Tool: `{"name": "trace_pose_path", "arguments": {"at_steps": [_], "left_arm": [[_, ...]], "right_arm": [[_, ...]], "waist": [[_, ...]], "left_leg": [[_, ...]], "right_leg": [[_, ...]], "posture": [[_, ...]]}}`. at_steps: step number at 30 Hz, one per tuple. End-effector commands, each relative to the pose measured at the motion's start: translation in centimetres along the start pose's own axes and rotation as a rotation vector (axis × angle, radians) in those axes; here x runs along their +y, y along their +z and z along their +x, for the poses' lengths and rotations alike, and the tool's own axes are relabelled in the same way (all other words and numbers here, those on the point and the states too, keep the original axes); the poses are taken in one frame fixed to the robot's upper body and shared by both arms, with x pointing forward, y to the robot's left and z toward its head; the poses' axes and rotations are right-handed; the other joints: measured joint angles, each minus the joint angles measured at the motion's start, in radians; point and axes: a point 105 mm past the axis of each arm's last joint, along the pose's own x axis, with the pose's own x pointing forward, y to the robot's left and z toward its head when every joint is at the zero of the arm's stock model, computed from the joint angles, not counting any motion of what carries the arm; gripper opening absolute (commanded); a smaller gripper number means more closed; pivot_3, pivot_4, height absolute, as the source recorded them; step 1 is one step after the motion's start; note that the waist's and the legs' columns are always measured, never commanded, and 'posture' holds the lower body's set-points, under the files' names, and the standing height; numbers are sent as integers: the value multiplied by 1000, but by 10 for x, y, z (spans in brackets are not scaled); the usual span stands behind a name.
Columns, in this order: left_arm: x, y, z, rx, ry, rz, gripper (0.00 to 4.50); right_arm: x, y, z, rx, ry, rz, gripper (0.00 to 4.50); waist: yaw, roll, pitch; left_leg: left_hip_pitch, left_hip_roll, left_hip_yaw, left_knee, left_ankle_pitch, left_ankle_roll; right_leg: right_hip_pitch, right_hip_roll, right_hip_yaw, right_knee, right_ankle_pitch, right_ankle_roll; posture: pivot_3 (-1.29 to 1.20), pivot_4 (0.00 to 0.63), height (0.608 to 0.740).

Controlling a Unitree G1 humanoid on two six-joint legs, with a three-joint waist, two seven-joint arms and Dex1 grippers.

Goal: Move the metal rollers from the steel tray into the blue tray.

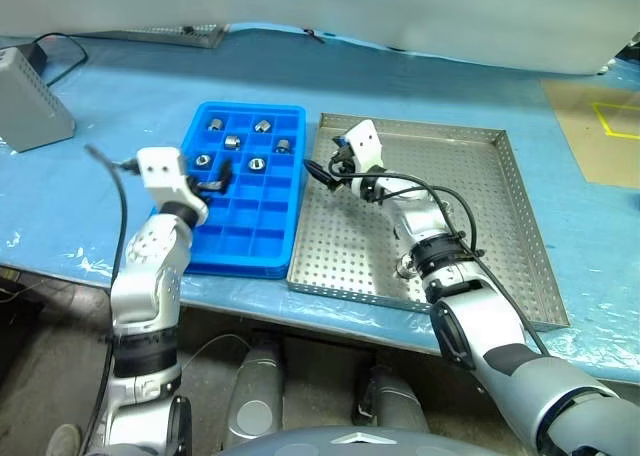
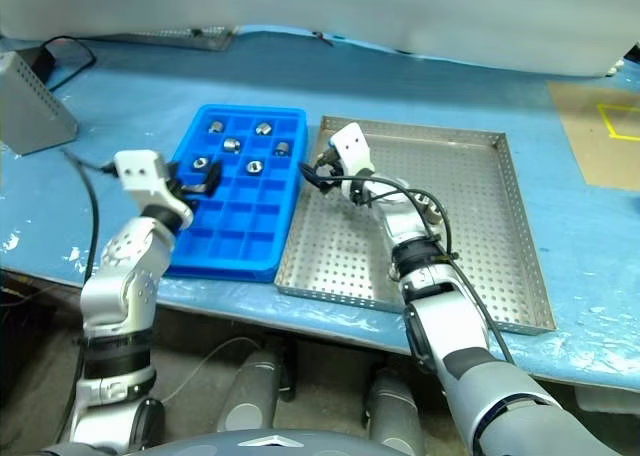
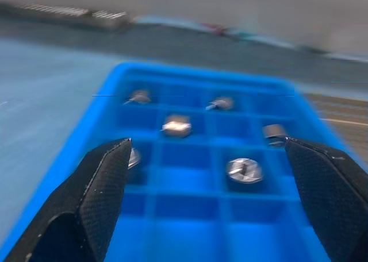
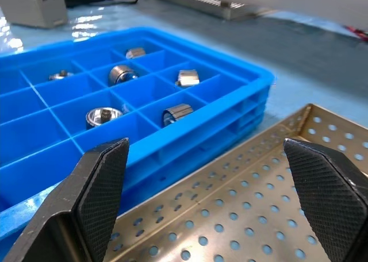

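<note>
While the head views show the blue tray [image 1: 243,238] beside the steel tray [image 1: 480,226] on the counter [image 1: 120,86], six metal rollers [image 1: 255,163] sit in blue compartments. Left wrist view: left end effector [image 3: 207,181] wide open, empty. Right wrist view: right end effector [image 4: 207,187] wide open, empty, over the steel tray.

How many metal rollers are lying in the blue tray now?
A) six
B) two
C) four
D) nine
A: the left eye view shows six rollers in the far compartments of the blue tray, each in its own compartment.
</note>
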Motion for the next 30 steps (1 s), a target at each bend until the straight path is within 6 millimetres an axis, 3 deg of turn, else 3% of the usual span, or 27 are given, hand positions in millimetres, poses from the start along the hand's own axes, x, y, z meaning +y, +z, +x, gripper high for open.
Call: {"name": "trace_pose_path", "arguments": {"at_steps": [1, 9, 13, 17, 20, 22, 23, 30], "left_arm": [[-27, 1, 15, -1, -259, 11, 4472], [-77, -21, 41, 116, -710, 34, 4472], [-105, -27, 37, 170, -957, 21, 4472], [-117, -42, 43, 221, -1034, 129, 4472], [-116, -41, 69, 196, -895, 181, 4472], [-98, -28, 101, 139, -598, 154, 4472], [-92, -25, 108, 129, -520, 119, 4472], [-90, -37, 112, 177, -463, 75, 4472]], "right_arm": [[-21, 19, -25, -62, -77, 24, 4500], [-68, 3, -98, 48, -357, -43, 4500], [-78, 2, -128, 78, -458, -52, 4500], [-82, 0, -147, 108, -522, -64, 4500], [-83, 0, -160, 122, -561, -76, 4500], [-82, -2, -166, 133, -582, -78, 4500], [-82, -3, -168, 137, -588, -76, 4500], [-78, -5, -170, 148, -598, -75, 4500]], "waist": [[-10, 0, 0], [-93, -1, 0], [-141, -1, 0], [-175, 0, -1], [-189, 0, -1], [-191, 0, -1], [-194, 0, -1], [-214, 0, -1]], "left_leg": [[0, 0, 0, 0, 0, 0], [2, 0, 4, 1, 1, 0], [2, 0, 5, 1, 0, 1], [3, 0, 6, 1, 0, 1], [3, 1, 6, 2, 0, 2], [2, 1, 6, 4, 0, 3], [2, 1, 6, 6, -1, 3], [1, 0, 6, 11, -6, 11]], "right_leg": [[0, 0, 0, 0, 0, 0], [0, 0, 2, 1, 0, 1], [0, 1, 3, 0, 0, 1], [-1, 2, 4, 0, 0, 0], [0, 2, 4, 0, 0, 0], [1, 2, 4, 0, 0, 0], [1, 2, 4, 0, 0, 0], [4, 0, 4, -1, 1, 0]], "posture": [[19, 150, 740], [-244, 150, 740], [-335, 150, 740], [-395, 150, 740], [-435, 150, 740], [-453, 150, 740], [-457, 150, 740], [-481, 150, 740]]}}
